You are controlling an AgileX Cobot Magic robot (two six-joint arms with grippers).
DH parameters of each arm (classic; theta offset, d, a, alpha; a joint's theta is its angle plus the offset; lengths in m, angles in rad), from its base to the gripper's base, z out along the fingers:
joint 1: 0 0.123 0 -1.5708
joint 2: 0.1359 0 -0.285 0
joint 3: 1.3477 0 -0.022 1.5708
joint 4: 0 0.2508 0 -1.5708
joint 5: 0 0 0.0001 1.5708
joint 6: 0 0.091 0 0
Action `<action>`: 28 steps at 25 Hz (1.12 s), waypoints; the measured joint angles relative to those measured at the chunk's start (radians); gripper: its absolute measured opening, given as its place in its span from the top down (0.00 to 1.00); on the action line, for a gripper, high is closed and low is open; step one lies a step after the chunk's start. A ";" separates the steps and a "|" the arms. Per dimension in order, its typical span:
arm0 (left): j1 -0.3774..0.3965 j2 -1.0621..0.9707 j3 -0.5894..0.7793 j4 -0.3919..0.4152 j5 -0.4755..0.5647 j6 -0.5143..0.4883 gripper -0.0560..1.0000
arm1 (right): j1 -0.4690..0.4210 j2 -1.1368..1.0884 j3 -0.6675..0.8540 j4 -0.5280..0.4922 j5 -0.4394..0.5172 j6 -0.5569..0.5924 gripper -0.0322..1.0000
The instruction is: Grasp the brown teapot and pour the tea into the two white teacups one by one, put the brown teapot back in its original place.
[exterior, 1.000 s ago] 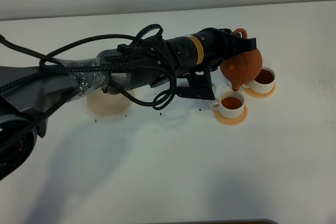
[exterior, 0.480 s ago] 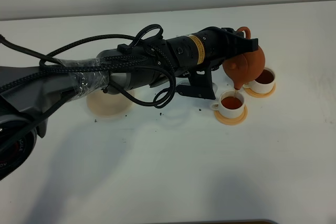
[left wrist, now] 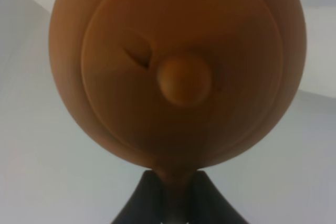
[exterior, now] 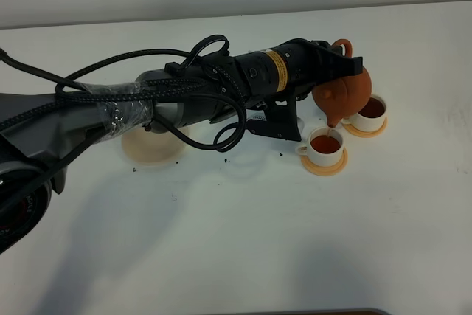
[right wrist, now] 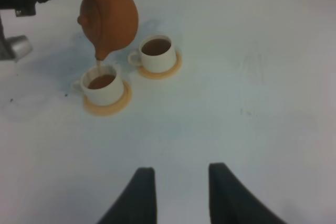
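Observation:
My left gripper is shut on the loop handle of the brown teapot and holds it tilted, spout down, over the nearer white teacup. A thin stream of tea runs into that cup. The farther teacup holds tea too. Each cup stands on an orange coaster. The left wrist view is filled by the teapot's lid side, with the gripper's fingers at its handle. The right wrist view shows the teapot, both cups and my open, empty right gripper.
The cream-beige disc lies on the white table at the left, partly hidden under the left arm and its cables. A few dark specks lie on the table near the disc. The right arm is out of the exterior view.
The teapot has shifted very slightly to the right and stays tilted over the nearer cup, with tea running into it. The cups and the disc have not moved.

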 joint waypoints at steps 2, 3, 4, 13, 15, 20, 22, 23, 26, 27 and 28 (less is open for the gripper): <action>0.000 0.000 0.014 0.000 -0.004 0.000 0.84 | 0.000 0.000 0.000 0.000 0.000 0.000 0.74; 0.000 0.000 0.018 0.000 -0.005 0.000 0.84 | 0.000 0.000 0.000 0.000 0.000 0.000 0.74; 0.000 0.002 0.022 0.001 -0.005 0.000 0.84 | 0.000 0.000 0.000 0.000 0.000 0.000 0.74; 0.000 0.010 0.043 0.003 -0.044 0.000 0.84 | 0.000 0.000 0.000 0.000 0.000 0.000 0.74; 0.000 0.010 0.044 0.003 -0.058 0.000 0.84 | 0.000 0.000 0.000 0.000 0.000 0.000 0.74; 0.000 0.010 0.044 0.003 -0.103 0.000 0.84 | 0.000 0.000 0.000 0.000 0.000 0.000 0.74; 0.000 0.010 0.044 0.003 -0.115 0.000 0.84 | 0.000 0.000 0.000 0.000 0.000 0.000 0.74; 0.000 0.010 0.044 0.003 -0.118 0.000 0.84 | 0.000 0.000 0.000 0.000 0.000 0.000 0.74; 0.001 0.010 0.044 0.003 -0.118 0.000 0.84 | 0.000 0.000 0.000 0.000 0.000 0.000 0.74; 0.003 0.010 0.044 0.003 -0.119 0.000 0.84 | 0.000 0.000 0.000 0.000 0.000 0.000 0.74; 0.004 0.010 0.044 0.003 -0.119 0.000 0.84 | 0.000 0.000 0.000 0.000 0.000 0.000 0.74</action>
